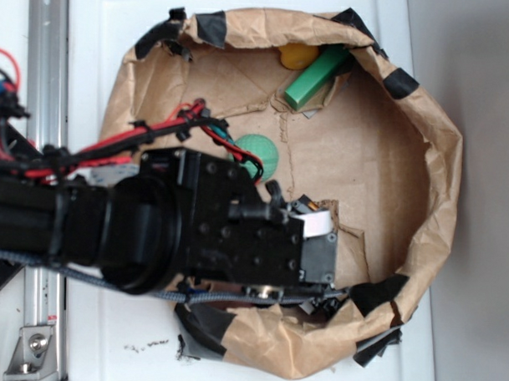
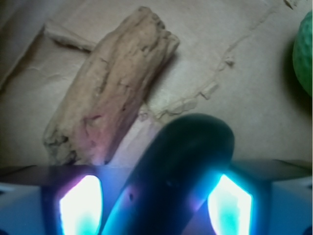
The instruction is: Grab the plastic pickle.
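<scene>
In the wrist view the plastic pickle (image 2: 190, 156), dark, glossy and elongated with a rounded end, lies slanted between my two glowing finger pads (image 2: 80, 205). There is room beside it, and my gripper (image 2: 155, 196) is still open around it. In the exterior view my gripper (image 1: 321, 241) is low over the brown paper floor, near the front of the paper nest. There the arm hides the pickle.
A rough brown wood-like piece (image 2: 107, 93) lies just beyond the pickle. A pale green ball (image 1: 260, 153) sits beside the arm. A bright green block (image 1: 317, 76) and a yellow object (image 1: 297, 54) lie at the far side. Crumpled paper walls (image 1: 439, 163) ring the area.
</scene>
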